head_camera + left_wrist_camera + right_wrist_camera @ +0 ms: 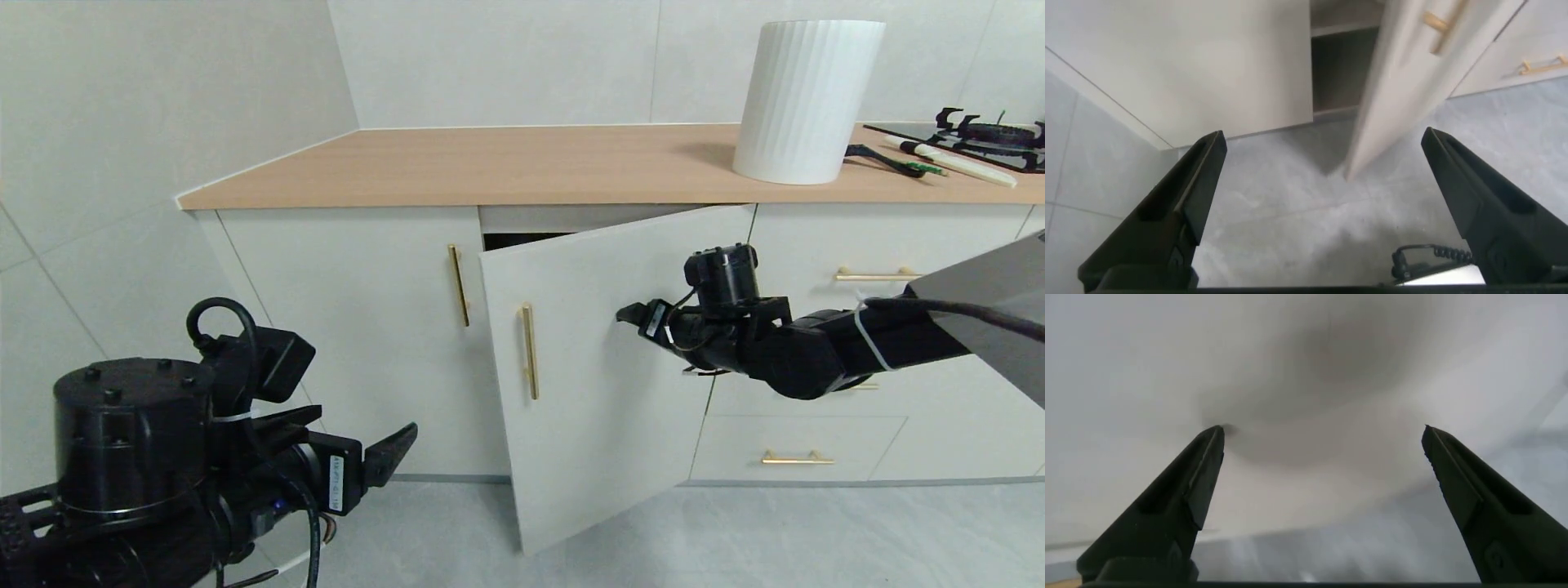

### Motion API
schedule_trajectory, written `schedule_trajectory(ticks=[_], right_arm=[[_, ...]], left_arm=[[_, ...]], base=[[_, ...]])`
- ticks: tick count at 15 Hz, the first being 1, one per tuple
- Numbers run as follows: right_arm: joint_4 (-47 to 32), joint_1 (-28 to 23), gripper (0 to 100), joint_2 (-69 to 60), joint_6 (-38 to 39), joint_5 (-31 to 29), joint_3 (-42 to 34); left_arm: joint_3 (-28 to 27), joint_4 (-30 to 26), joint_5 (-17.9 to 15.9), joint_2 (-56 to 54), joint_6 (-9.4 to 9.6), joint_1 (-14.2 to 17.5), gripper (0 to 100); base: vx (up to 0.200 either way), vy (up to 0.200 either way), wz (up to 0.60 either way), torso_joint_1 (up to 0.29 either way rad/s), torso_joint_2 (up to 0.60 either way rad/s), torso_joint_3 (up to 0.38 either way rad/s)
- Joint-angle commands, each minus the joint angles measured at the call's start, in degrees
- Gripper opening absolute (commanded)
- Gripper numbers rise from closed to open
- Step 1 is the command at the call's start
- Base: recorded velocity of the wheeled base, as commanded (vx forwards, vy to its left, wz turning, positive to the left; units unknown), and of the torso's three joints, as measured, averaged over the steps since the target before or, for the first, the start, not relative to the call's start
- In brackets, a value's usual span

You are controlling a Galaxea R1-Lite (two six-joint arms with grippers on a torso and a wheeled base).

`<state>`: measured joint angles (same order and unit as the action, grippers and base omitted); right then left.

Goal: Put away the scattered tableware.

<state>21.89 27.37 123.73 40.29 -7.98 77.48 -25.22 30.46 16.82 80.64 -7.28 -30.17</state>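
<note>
Scattered tableware lies on the wooden counter (522, 163) at the far right: a dark-handled utensil (886, 159) and a long white utensil (951, 161). Below the counter a white cabinet door (588, 367) with a gold handle (529, 351) stands partly open. My right gripper (633, 314) is open, its tips close against the outer face of that door (1306, 376). My left gripper (351, 437) is open and empty, low at the left over the floor. Past its fingers the door (1404, 82) and the dark cabinet inside (1343, 65) with a shelf are in sight.
A tall white ribbed container (804, 102) stands on the counter beside the utensils. A black stove grate (992, 135) is at the far right. Drawers with gold handles (796, 459) lie right of the door. A tiled wall closes the left side; grey floor (1306, 220) lies below.
</note>
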Motion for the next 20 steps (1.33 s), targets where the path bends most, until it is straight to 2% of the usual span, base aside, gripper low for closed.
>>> schedule_trajectory(ticks=[1,4,10,13,20], right_arm=[[1.31,-0.03,100,3.44,1.11,-1.77,1.97],[1.4,-0.39,100,8.8,3.04,-7.57,8.21],[1.48,-3.29,100,10.91,6.82,-9.77,13.92],[1.48,-4.08,100,12.76,7.87,-13.46,17.53],[1.22,-4.78,100,14.34,7.87,-15.48,20.25]], left_arm=[[0.0,0.03,-0.04,-0.48,-0.02,0.03,100],[0.0,0.03,-0.04,-0.57,-0.02,0.03,100],[0.0,0.03,-0.04,-0.57,-0.02,0.03,100],[0.0,0.03,-0.04,-0.57,-0.11,0.03,100],[0.0,0.03,-0.04,-0.57,-0.02,0.03,100]], base=[[0.0,0.0,0.0,0.0,0.0,0.0],[0.0,0.0,0.0,0.0,0.0,0.0],[0.0,0.0,0.0,0.0,0.0,0.0],[0.0,0.0,0.0,0.0,0.0,0.0],[0.0,0.0,0.0,0.0,0.0,0.0]])
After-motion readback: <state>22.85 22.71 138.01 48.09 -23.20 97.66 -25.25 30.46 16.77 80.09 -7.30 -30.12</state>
